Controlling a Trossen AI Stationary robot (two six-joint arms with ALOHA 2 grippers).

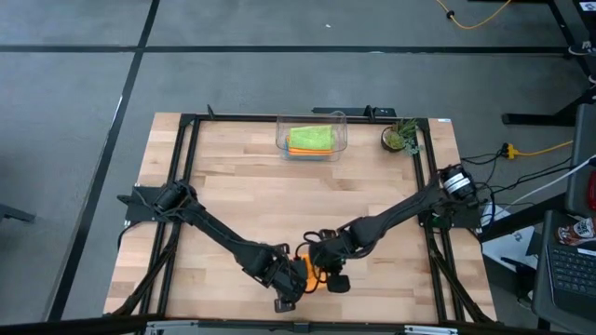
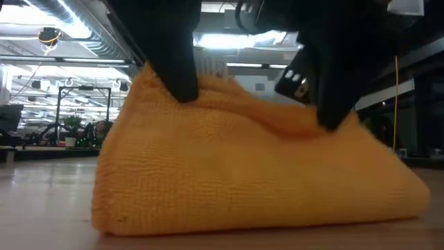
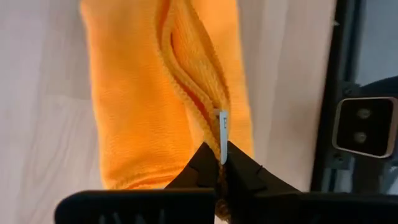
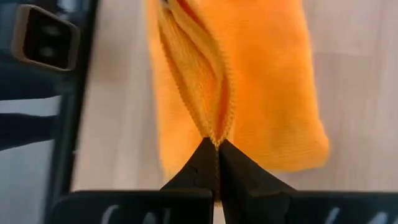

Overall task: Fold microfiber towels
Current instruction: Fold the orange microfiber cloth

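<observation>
**Both grippers pinch one orange towel at the near edge**

High view puts the orange towel (image 1: pixel 310 271) at the middle of the table's (image 1: pixel 233 195) near edge, mostly covered by the two arms that meet over it. The left gripper (image 1: pixel 291 279) reaches in from the left side, the right gripper (image 1: pixel 328 272) from the right, and both sit on the cloth.

Left wrist view shows that arm's fingers (image 3: pixel 239 169) clenched on a folded hem of the orange towel (image 3: pixel 134 106), right where a small white tag (image 3: pixel 222 134) sticks out. Right wrist view shows the other pair of fingers (image 4: pixel 202 163) likewise clamped on a gathered seam of the cloth (image 4: pixel 267 81).

Low view has the towel (image 2: pixel 243 180) as a thick folded heap resting on the wood, pinched from above at two spots.

Against the far edge stands a clear bin (image 1: pixel 312 138) holding a lime green towel (image 1: pixel 311 138) on top of another orange one (image 1: pixel 307 150). A small plant (image 1: pixel 400 138) is near the far right corner.
</observation>
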